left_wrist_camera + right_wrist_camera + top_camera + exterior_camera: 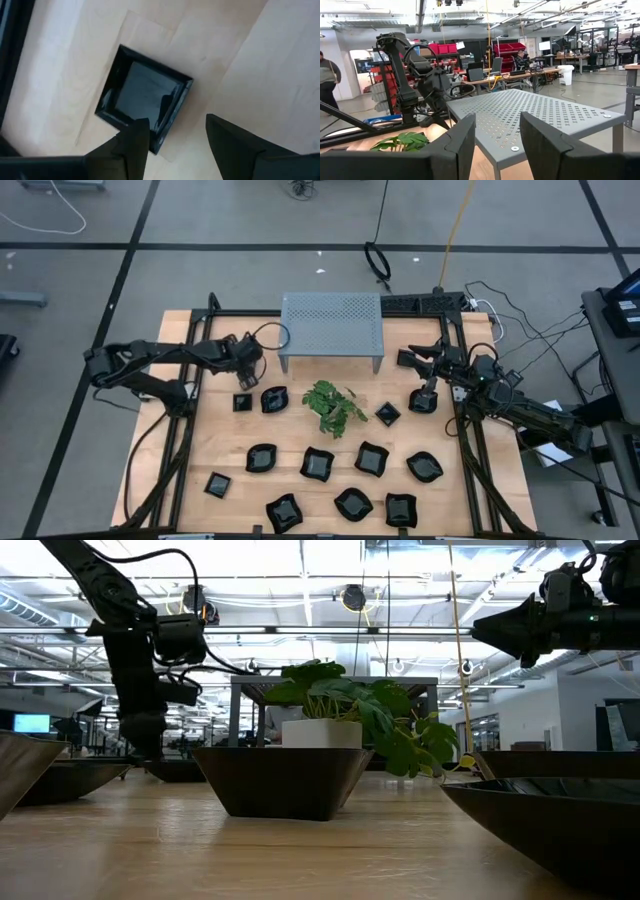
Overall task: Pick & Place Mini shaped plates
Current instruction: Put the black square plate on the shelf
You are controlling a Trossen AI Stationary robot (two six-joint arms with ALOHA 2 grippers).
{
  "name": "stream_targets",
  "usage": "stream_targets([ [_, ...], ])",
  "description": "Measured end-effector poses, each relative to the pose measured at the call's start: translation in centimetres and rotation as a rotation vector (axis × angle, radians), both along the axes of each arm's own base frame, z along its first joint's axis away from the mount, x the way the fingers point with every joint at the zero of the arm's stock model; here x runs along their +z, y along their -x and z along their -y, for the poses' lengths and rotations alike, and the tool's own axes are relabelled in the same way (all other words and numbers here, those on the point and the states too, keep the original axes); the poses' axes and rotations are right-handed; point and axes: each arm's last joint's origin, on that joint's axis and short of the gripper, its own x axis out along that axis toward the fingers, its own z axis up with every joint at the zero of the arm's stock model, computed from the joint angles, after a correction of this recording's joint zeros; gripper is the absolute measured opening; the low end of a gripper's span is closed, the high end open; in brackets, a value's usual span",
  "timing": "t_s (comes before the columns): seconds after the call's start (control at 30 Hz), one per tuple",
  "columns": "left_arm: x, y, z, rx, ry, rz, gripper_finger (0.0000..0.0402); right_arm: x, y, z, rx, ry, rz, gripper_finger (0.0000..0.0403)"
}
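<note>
Left gripper (172,137) hovers, fingers (135,145) released, over the small square plate (142,97) (far-left tabletop (200,450)); right gripper (495,137) released.

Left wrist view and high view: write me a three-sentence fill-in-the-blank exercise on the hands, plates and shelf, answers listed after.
1. The left hand hovers with its fingers ____ above a small plate.
2. That plate's outline is ____.
3. The green plant stands on the table in front of the grey perforated ____, while the right hand waits at that item's right end.

Missing words: open; square; shelf
</note>
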Motion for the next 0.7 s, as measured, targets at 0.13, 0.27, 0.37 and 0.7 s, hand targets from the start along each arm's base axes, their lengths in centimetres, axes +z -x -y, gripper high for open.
stream_targets([
  [0.13, -0.8, -0.5, -0.2, -0.009, -0.001, -0.01, 0.0199, 0.0, 0.0, 0.0, 0.0, 0.0, 0.0, 0.0141],
  [0.27, -1.7, -1.0, -0.4, -0.034, 0.003, -0.048, 0.0173, 0.0, 0.0, 0.0, -0.001, 0.003, -0.002, 0.0141],
  [0.37, -1.9, -1.1, -0.5, -0.025, 0.003, -0.047, 0.0131, 0.0, 0.0, 0.0, -0.001, 0.002, -0.005, 0.0141],
  [0.7, -0.2, -0.8, -0.4, 0.052, -0.053, 0.066, 0.0015, -0.5, -0.2, 0.1, 0.0, -0.024, -0.05, 0.0141],
])
